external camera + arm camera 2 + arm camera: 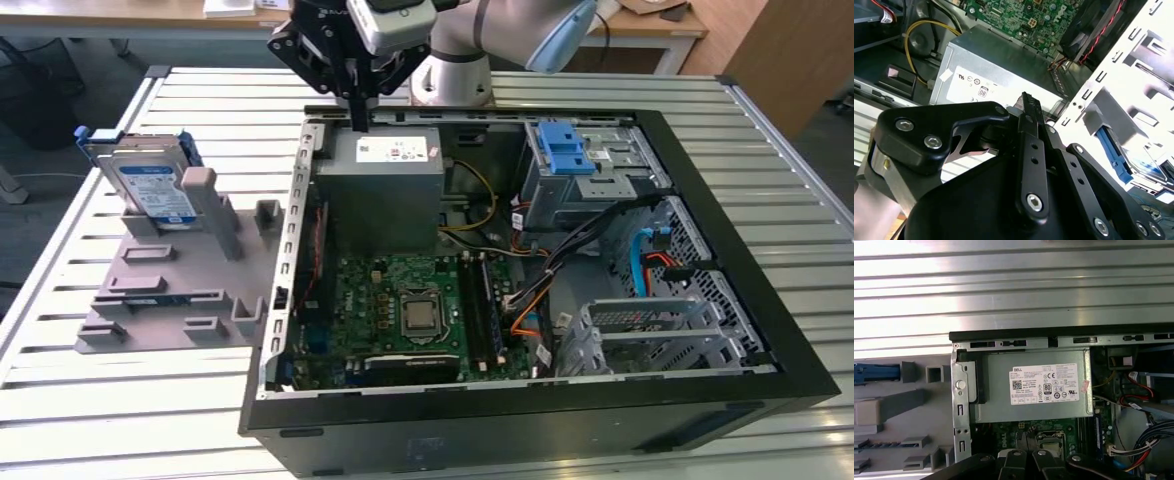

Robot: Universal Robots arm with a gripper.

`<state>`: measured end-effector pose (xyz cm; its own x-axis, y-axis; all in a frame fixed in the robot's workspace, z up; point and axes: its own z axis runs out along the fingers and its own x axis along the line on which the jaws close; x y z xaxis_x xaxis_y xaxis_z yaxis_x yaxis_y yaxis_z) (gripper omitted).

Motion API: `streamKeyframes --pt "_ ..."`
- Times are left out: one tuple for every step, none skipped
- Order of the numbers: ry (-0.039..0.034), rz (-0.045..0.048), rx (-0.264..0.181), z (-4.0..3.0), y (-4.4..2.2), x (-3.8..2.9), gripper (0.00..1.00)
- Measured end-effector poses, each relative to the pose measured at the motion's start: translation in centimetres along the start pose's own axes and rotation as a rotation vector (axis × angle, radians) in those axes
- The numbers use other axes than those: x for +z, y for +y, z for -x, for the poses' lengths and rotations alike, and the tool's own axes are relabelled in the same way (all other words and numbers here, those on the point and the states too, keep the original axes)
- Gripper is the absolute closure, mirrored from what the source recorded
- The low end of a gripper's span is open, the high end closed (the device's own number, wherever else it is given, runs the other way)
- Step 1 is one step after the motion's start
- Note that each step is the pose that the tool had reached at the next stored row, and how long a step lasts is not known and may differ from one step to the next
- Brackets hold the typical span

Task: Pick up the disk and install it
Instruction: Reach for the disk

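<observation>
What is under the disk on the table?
The disk stands on edge in a grey slotted fixture on the slatted table. The fixture's posts cover its lower edge, so the contact beneath cannot be seen. The gripper is over the computer case.

One black claw [360, 125] hangs on one white and grey robot arm [521, 30]. Close beneath the claw sits one large grey metal power-supply box [380, 195] with a white sticker, inside one open black computer case [534, 425]. Past that box from the claw lies one green motherboard [387, 300]. To the exterior view's right of the claw is one blue ribbed plastic latch [563, 150]. To the exterior view's left of the claw stands one flat silver hard drive [147, 185] in a blue plastic frame, on one grey plastic fixture plate [160, 290]. One slatted metal table [134, 420] carries them.
</observation>
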<state>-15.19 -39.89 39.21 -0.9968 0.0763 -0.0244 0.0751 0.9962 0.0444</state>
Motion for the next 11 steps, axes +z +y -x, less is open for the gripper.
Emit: streamKeyframes --pt "0.0 0.0 0.0 -0.03 0.0 0.0 0.89" --pt "-0.0001 0.0 0.0 -0.07 -0.01 0.0 0.89" --pt "0.0 0.0 0.0 -0.1 -0.01 0.0 0.89" --pt "0.0 0.0 0.0 -0.13 -0.01 0.0 0.89" --pt "0.0 -0.0001 0.0 -0.17 -0.01 -0.01 0.89" --pt "0.0 -0.0001 0.0 -0.2 -0.01 -0.01 0.89" --pt "0.0 0.0 0.0 -0.23 -0.02 -0.01 0.89" --pt "0.0 0.0 0.0 -0.26 -0.02 0.0 0.89" --pt "0.0 0.0 0.0 -0.29 -0.02 -0.01 0.89" --pt "0.0 0.0 0.0 -0.33 -0.02 -0.01 0.89" --pt "0.0 0.0 0.0 -0.36 -0.03 -0.01 0.89"
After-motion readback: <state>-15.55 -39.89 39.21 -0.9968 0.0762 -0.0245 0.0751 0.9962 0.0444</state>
